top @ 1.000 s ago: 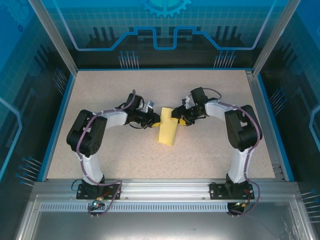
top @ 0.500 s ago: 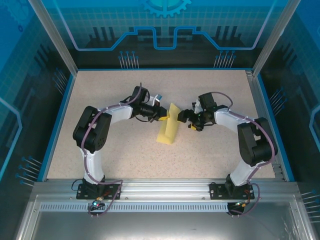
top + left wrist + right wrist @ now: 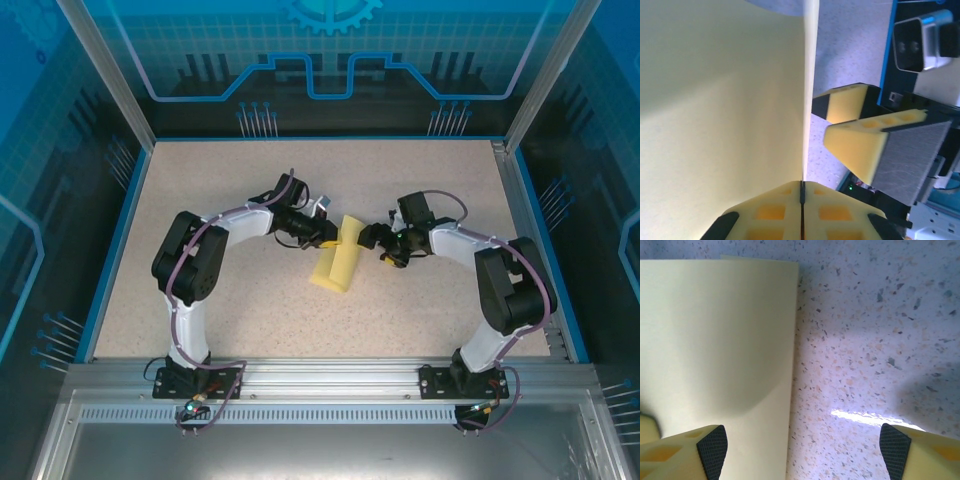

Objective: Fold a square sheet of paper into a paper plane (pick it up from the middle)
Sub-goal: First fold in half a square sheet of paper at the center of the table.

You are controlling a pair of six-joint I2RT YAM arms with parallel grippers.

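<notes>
Paper [image 3: 338, 268] folded long, middle of table [image 3: 200, 190], between arms; long axis runs near-to-far, near end resting, far end raised. Left gripper [image 3: 801, 192] clamped shut on far-end edge. Right gripper [image 3: 368, 238] spread wide, empty, just right of paper, right edge between its jaws.

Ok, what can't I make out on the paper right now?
- Top view: paper folds too small to read; left gripper covers part of its edge; whether the right gripper touches it is unclear.
- Left wrist: paper cut off by left and top edges.
- Right wrist: paper cut off at the left edge.
</notes>
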